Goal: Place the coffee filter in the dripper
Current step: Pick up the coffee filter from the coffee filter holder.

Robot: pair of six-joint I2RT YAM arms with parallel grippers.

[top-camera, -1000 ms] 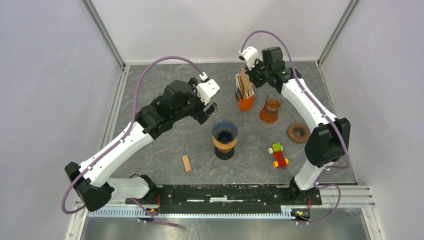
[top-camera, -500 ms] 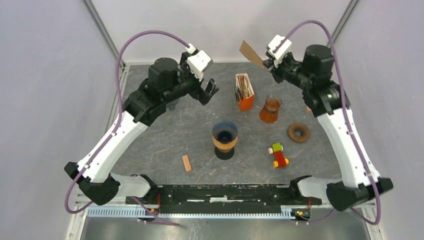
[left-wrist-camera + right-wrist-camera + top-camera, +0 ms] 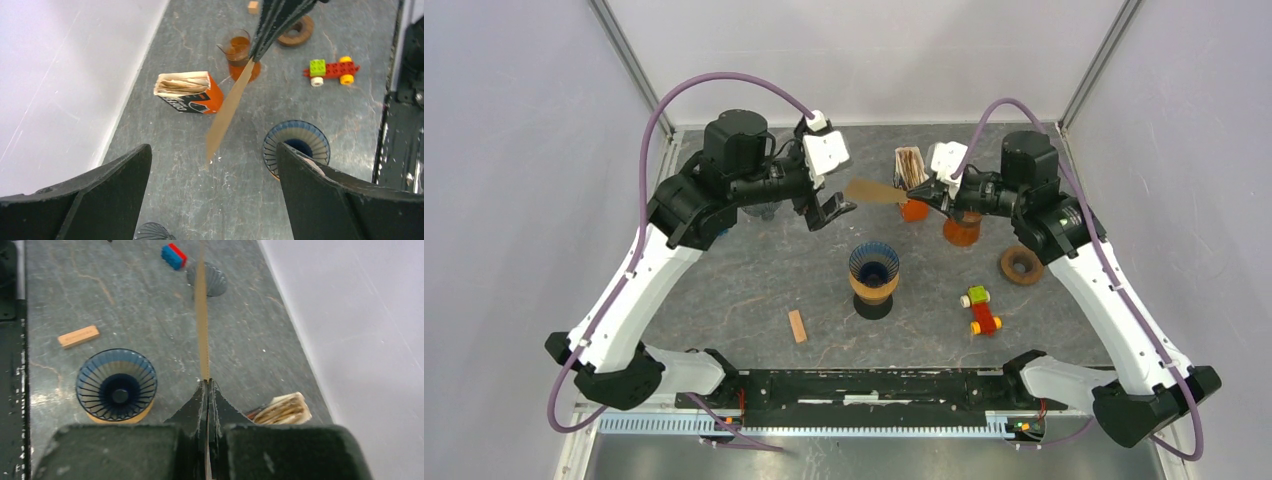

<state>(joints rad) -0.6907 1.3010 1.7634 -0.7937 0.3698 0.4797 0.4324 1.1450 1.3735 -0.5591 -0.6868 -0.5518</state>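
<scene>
Brown paper coffee filter (image 3: 874,190), pinched edge-on in my right gripper (image 3: 916,194) above the table (image 3: 754,270), points its long axis at my wide-spread left gripper (image 3: 832,208), free tip just short of its fingers, the blue dripper (image 3: 874,263) standing below, nearer my side.

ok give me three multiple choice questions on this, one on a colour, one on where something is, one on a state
1. The dripper cone is: A blue, B red, C white.
2. The filter is: A in the dripper, B in the right gripper, C in the left gripper.
3. The left gripper is: A shut on the filter, B shut on nothing, C open.

1 A, the ribbed cone shows blue from above.
2 B, the shut jaws pinch its edge in the air.
3 C, its jaws stand wide apart, holding nothing.
</scene>
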